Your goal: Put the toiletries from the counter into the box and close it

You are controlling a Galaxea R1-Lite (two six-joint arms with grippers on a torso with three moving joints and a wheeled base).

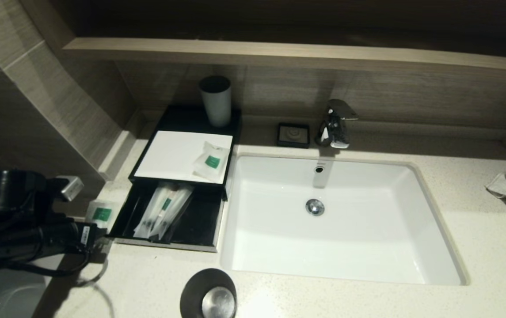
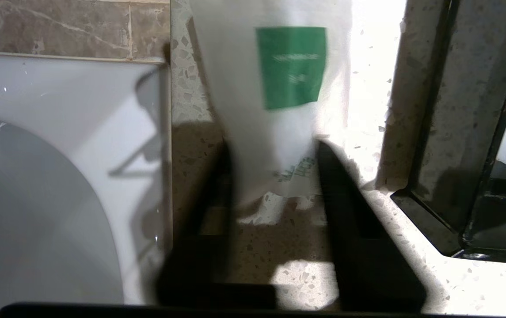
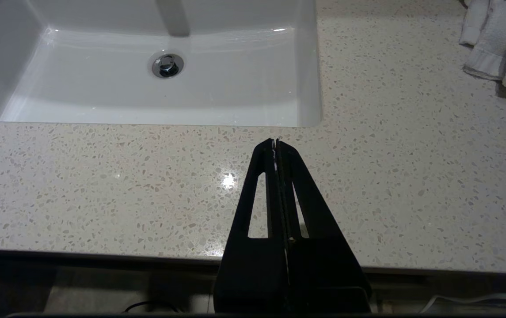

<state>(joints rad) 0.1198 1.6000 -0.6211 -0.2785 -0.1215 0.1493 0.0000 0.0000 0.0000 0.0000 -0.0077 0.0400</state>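
- the small sachet (image 2: 279, 110) by the left tool (image 2: 275, 176) looks super light & floppy, thin crinkly plastic w/ prob something small inside. not fragile imo, but slippery on the glossy stone, could skate away instead of lifting
- best spot to grab: the plain near edge below the green label, which is right where the fingers (image 2: 345, 212) sit, one on each side w/ that edge between them. can't tell if they're actually pinching it yet
- looks: translucent white, squarish, green label w/ tiny white print, faint green text near the bottom edge
- where: lying flat on the table (image 1: 323, 300), just left of the box's (image 1: 182, 154) open drawer (image 1: 199, 221)
- other bits: two long sachets (image 1: 162, 212) already in the drawer, another small sachet (image 1: 211, 161) on the box's white top, so not done
- right tool (image 3: 275, 145) pressed together, holding nothing, parked over bare table in front of the sink (image 3: 146, 88)
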